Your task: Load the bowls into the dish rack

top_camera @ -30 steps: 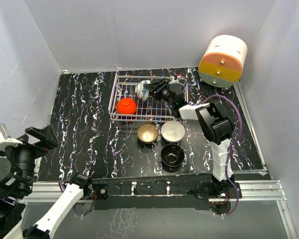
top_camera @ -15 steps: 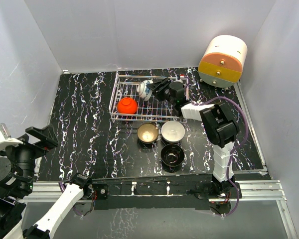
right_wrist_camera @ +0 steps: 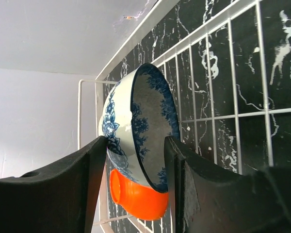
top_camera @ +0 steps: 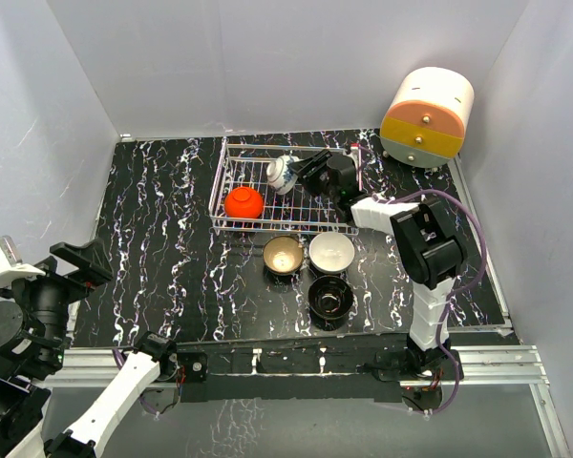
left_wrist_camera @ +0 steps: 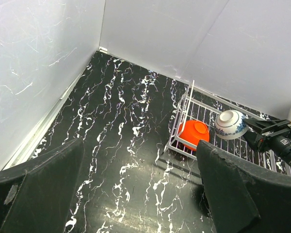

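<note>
Marbled black table (top_camera: 162,219), white dish rack (top_camera: 301,208)

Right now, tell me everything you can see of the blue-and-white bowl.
The blue-and-white bowl is small, round and glossy like glazed ceramic: white with blue flowers on the outer wall and inside the rim. It is tipped on its side at the back of the dish rack, mouth sideways. The right gripper straddles it, one finger at the outer wall, one at the mouth; whether they grip cannot be told. The red bowl lies apart, nearer the front.
</note>
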`<state>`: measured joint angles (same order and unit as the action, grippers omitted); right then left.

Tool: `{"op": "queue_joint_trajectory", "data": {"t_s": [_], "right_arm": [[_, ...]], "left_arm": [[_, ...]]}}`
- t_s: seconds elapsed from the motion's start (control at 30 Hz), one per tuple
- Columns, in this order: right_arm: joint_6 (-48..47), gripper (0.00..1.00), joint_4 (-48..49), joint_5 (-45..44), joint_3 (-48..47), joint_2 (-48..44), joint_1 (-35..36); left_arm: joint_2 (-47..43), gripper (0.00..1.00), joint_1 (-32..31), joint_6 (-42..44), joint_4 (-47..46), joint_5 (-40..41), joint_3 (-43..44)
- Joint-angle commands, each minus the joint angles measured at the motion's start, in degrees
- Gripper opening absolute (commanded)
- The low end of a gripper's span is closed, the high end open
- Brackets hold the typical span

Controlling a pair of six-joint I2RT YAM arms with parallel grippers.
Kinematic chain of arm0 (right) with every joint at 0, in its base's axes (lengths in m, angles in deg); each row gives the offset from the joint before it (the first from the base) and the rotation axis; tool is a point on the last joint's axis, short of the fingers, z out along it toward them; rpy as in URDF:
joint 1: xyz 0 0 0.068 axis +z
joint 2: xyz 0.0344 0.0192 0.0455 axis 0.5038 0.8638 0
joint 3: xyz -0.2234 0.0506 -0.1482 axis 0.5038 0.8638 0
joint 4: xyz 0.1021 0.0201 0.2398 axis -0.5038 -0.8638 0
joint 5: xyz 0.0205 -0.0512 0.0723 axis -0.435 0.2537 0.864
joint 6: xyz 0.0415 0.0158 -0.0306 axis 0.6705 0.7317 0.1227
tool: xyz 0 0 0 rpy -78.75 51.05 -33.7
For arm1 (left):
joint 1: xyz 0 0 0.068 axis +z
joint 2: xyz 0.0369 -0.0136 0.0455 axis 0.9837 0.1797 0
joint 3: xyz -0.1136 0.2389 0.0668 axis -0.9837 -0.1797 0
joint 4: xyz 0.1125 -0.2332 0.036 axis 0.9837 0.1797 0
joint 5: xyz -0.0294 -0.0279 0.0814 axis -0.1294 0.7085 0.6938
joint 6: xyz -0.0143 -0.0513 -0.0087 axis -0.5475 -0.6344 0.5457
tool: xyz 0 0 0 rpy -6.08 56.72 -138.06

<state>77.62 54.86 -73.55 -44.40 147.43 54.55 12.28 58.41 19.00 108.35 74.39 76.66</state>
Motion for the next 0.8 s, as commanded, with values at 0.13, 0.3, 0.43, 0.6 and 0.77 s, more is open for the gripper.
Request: {"op": "queue_joint_trajectory", "data": {"t_s": [0.13,0.3,0.43,0.6,0.77], "right_arm": [[-3.2,0.52,-9.8,-7.0,2.0,-5.0,-1.4],[-5.3,0.52,-12.6,-7.3,0.7,-5.0,-1.4],[-7.5,0.52,-14.4,-7.4,-0.6,-5.0,-1.4],[-12.2,0.53,-23.1,-8.7,-6.2,-3.7,-1.4],[-15.9,0.54,-27.0,-9.4,-8.0,-3.6,-1.4]], "left_arm": [[0.3,0.97,-0.3,-0.1,-1.6,-1.2,-0.7],[0.3,0.97,-0.4,-0.2,-1.9,-1.7,-0.7],[0.2,0.97,-0.3,-0.2,-1.7,-1.6,-0.4],[0.0,0.97,-0.3,-0.3,-1.4,-1.5,-0.5],[-0.3,0.97,-0.3,-0.5,-1.7,-1.8,-1.1]]}}
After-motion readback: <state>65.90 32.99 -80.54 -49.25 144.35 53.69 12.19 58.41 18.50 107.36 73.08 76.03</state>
